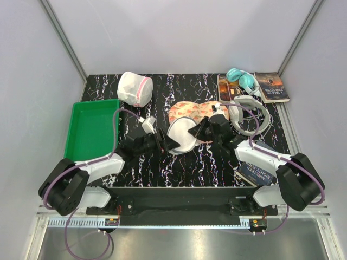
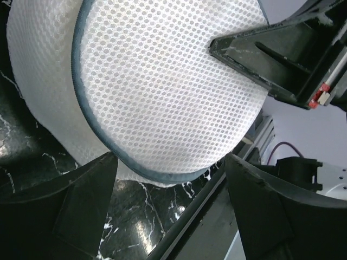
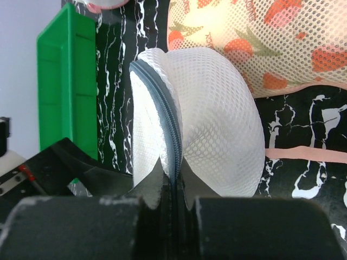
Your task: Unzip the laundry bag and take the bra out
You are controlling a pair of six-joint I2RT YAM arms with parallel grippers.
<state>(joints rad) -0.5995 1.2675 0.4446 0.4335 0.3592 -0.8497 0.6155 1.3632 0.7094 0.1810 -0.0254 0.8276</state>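
The laundry bag (image 1: 181, 136), a round white mesh pouch with a grey zip band (image 3: 171, 124), stands on edge at the table's middle. My right gripper (image 3: 172, 170) is shut on that zip band at the bag's near rim (image 1: 201, 131). My left gripper (image 2: 171, 162) is open on the bag's left side (image 1: 165, 142). The bag's lower edge (image 2: 162, 81) hangs just beyond its spread fingers, with no clear contact. One of the right gripper's black fingers (image 2: 260, 59) presses on the mesh. The bra is visible.
The floral two-cup bra (image 1: 195, 111) lies just behind the bag. A pink-trimmed mesh pouch (image 1: 134, 88) sits at the back left and a green tray (image 1: 92, 130) at the left. Headphones (image 1: 242, 80), a book (image 1: 271, 86) and white headphones (image 1: 249, 116) crowd the right.
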